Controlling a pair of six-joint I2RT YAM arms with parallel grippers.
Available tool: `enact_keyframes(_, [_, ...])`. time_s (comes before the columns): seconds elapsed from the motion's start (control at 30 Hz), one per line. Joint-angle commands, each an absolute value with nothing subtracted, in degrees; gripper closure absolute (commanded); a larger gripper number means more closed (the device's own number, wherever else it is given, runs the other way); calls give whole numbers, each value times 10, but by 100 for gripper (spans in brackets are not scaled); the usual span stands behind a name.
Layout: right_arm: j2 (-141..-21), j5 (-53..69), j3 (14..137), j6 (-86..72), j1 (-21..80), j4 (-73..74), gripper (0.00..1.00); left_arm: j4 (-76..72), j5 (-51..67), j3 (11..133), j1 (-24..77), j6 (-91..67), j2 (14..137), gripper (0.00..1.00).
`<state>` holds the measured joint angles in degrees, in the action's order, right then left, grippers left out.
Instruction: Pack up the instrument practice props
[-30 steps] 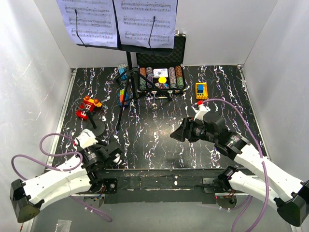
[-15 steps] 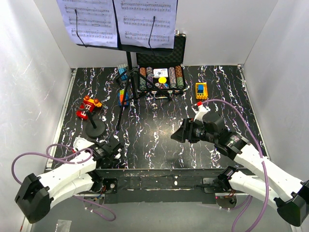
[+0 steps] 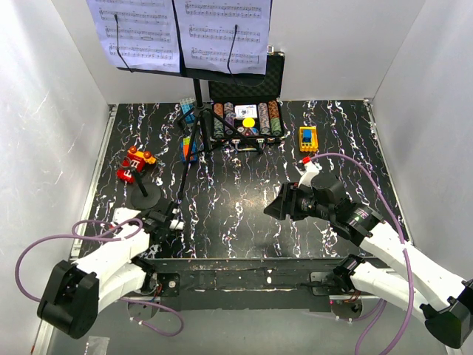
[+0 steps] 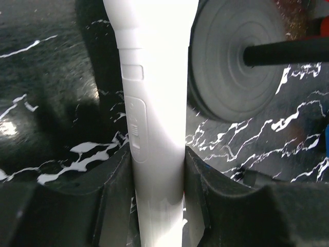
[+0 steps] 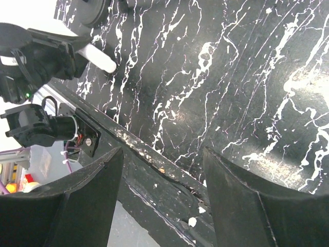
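My left gripper [image 3: 168, 220] is shut on the white microphone [image 4: 154, 103], held low over the table's near left. The microphone's tip sticks out of the gripper in the right wrist view [image 5: 100, 58]. The black round-base stand [image 3: 145, 200] is just beyond it, and its base [image 4: 236, 62] lies left of the microphone. The tall black tripod music stand [image 3: 196, 111] is at the back. Its desk carries two white sheet-music pages [image 3: 177, 33]. My right gripper [image 3: 275, 207] is open and empty above the near middle of the table, and its fingers frame the front edge [image 5: 162, 154].
An open black case of poker chips [image 3: 246, 118] sits at the back behind the tripod legs. Toy blocks lie about: red [image 3: 135, 164] at the left, yellow [image 3: 308, 138] at the right, coloured ones [image 3: 188, 148] by the tripod. White walls close in three sides.
My left arm has swung round, and its gripper has moved forward towards the microphone stand's base. The right gripper has hardly moved.
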<state>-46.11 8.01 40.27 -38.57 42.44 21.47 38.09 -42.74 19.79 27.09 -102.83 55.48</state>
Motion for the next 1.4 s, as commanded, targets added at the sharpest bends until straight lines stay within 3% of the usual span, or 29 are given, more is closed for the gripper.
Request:
enact_keyframes(0.0, [-456,70,420,-365,422,221,30,346,-355,186,236,-977,609,95])
enact_keyframes(0.1, [-454,64,421,-360,421,227,30,338,-345,188,234,-958,615,72])
enact_keyframes(0.4, [-446,58,415,-354,421,236,29,377,-348,190,233,-950,572,36])
enact_keyframes(0.77, [-428,53,409,-353,420,250,29,452,-281,212,234,-890,476,34])
enact_keyframes(1.03, [-432,58,403,-358,419,242,29,484,-228,255,237,-781,347,18])
enact_keyframes(1.37, [-445,53,409,-349,420,233,29,303,-167,366,292,-569,459,14])
